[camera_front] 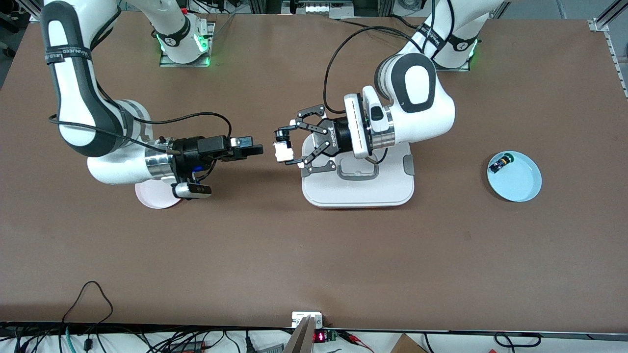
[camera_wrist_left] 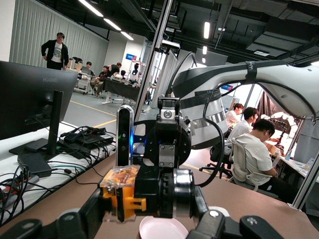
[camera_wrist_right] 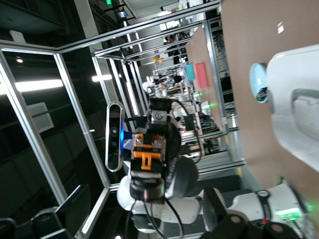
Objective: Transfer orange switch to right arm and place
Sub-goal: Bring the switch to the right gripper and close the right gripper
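Observation:
The orange switch (camera_front: 281, 151) hangs in the air over the bare table, beside the white board. My left gripper (camera_front: 285, 146) is shut on it, one finger (camera_wrist_left: 92, 211) on each side. In the left wrist view the switch (camera_wrist_left: 124, 194) shows an orange body under a clear cover, then a black section and a silver ring. My right gripper (camera_front: 255, 149) is level with the switch, a short gap away, pointing straight at it, open and holding nothing. The right wrist view shows the switch (camera_wrist_right: 146, 158) head-on in the left gripper.
A white board with a handle (camera_front: 358, 189) lies under the left arm's wrist. A pink plate (camera_front: 154, 196) lies under the right arm's wrist. Toward the left arm's end stands a light blue plate (camera_front: 520, 184) holding a small black switch with a green cap (camera_front: 501, 163).

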`<state>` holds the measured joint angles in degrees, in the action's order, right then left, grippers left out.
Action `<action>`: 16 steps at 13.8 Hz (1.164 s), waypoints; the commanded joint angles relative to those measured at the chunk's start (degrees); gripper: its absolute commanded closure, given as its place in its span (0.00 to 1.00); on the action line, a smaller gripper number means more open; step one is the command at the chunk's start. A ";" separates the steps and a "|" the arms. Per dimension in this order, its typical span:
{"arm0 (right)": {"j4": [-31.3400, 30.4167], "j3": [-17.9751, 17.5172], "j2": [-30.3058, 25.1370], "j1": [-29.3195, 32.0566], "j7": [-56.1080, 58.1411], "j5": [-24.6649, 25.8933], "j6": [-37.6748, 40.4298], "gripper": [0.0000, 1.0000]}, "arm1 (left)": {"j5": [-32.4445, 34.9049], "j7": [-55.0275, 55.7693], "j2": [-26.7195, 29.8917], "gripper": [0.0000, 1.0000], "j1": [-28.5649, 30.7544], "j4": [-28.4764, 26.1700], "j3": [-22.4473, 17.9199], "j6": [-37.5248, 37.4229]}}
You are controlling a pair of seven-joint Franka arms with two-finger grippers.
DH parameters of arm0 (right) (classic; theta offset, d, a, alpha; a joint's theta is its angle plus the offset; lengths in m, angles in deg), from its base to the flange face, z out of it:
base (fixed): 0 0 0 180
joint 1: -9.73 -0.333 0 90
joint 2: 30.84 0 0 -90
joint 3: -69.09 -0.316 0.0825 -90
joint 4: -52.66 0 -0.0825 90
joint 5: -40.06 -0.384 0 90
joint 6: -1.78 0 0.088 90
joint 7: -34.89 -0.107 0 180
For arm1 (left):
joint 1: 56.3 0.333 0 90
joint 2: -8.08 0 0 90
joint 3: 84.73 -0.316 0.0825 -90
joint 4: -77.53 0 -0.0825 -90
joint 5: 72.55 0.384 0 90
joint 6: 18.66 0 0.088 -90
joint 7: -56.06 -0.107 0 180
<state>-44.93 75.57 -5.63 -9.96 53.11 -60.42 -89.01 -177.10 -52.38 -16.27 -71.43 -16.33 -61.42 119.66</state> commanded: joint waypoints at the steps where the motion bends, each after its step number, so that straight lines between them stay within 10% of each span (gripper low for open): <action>1: 0.29 0.03 0.89 -1.57 -2.31 -3.40 -0.26 0.00 | -1.97 -0.10 -1.49 1.00 -1.31 2.54 -0.10 1.33; 11: 0.73 0.03 1.60 -3.33 -1.35 -4.29 -1.49 0.18 | -1.97 -0.18 -2.01 1.00 -1.31 3.07 -0.10 1.33; 16: 0.82 0.03 1.68 -3.42 2.59 -5.68 -1.49 0.74 | -2.06 -0.18 -2.10 1.00 -1.31 3.16 -0.10 1.33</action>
<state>-44.64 75.59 -4.39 -13.10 53.24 -64.44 -90.01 -177.28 -52.33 -17.42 -72.10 -15.18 -61.44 120.28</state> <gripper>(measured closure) 0.555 0.278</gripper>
